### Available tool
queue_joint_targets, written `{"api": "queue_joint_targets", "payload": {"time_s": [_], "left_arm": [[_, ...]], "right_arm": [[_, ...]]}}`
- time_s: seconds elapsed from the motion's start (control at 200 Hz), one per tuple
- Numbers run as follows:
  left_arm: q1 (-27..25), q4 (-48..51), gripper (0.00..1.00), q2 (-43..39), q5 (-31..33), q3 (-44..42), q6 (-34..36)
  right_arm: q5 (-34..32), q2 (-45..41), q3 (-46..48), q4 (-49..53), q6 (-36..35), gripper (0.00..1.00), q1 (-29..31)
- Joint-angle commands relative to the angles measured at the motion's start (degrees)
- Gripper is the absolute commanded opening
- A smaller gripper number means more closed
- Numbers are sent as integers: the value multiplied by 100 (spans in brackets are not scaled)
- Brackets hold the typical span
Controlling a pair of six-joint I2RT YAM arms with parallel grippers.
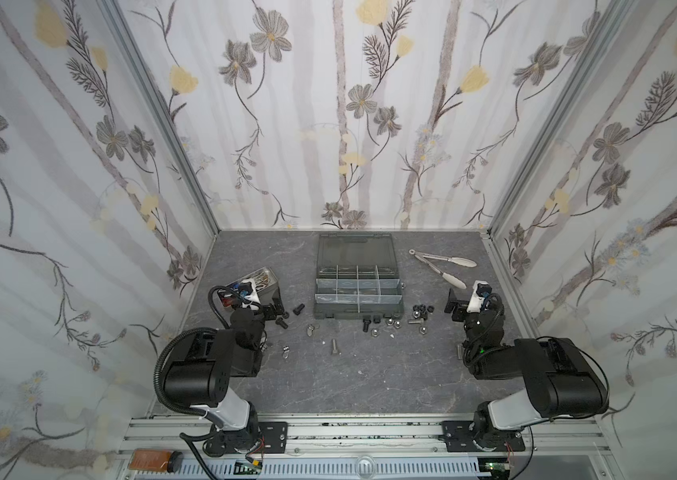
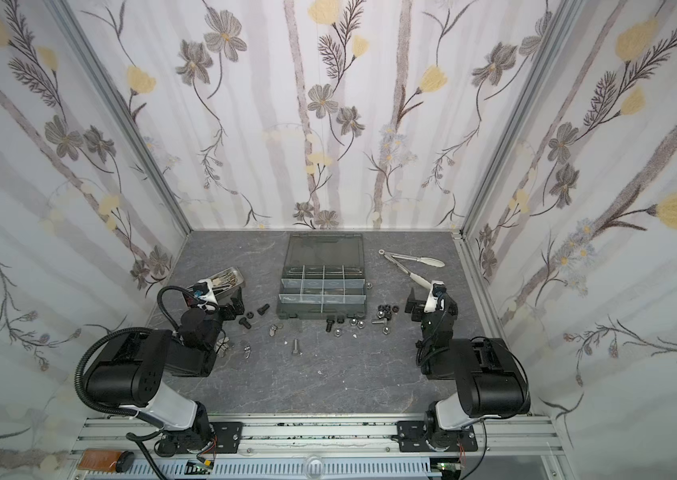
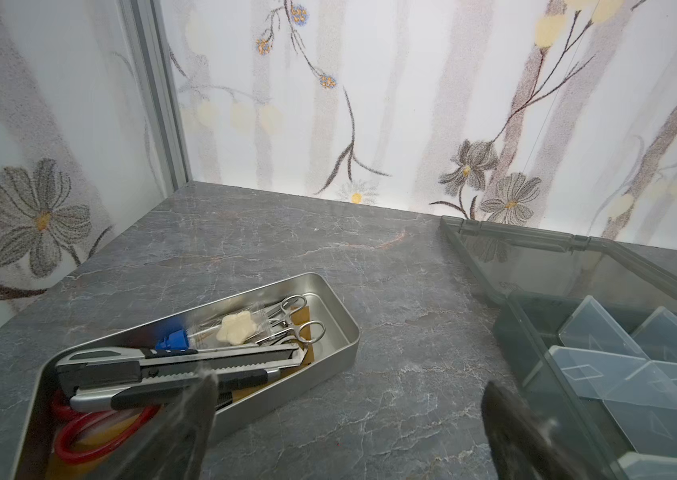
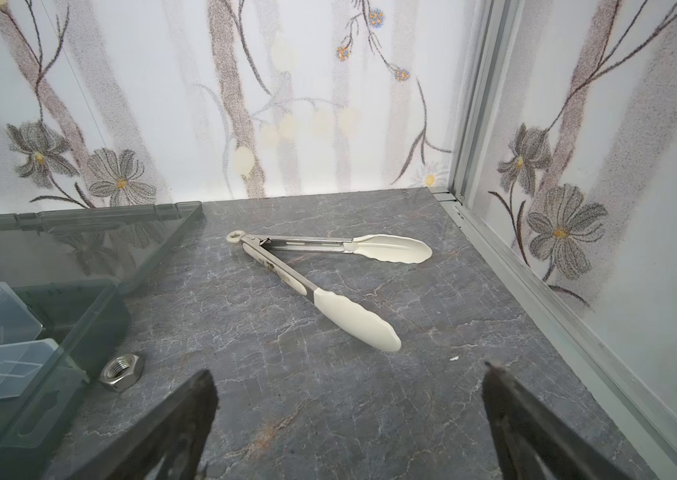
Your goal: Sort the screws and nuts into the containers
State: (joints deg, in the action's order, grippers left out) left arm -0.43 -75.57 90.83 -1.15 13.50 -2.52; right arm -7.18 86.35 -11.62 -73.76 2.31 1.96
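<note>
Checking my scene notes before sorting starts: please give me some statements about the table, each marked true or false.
1. The organizer box has its lid open. True.
2. The tongs lie in the metal tray. False: they lie on the table, on the box's other side from the tray.
3. The left tool and right tool each hold a screw. False: both are open and empty.
4. A silver nut lies on the table beside the box. True.
</note>
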Motion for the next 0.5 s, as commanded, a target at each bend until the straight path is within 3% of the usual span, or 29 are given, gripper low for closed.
{"api": "queue_joint_targets", "payload": {"time_s": [0.0,0.495], "left_arm": [[7,-80,100,3,-78,39,82],[43,-54,100,4,-131,43,74]], "right_arm": [[53,14,-7,-97,-79,100,13],[126,14,-38,-43,-55,100,-24]]}}
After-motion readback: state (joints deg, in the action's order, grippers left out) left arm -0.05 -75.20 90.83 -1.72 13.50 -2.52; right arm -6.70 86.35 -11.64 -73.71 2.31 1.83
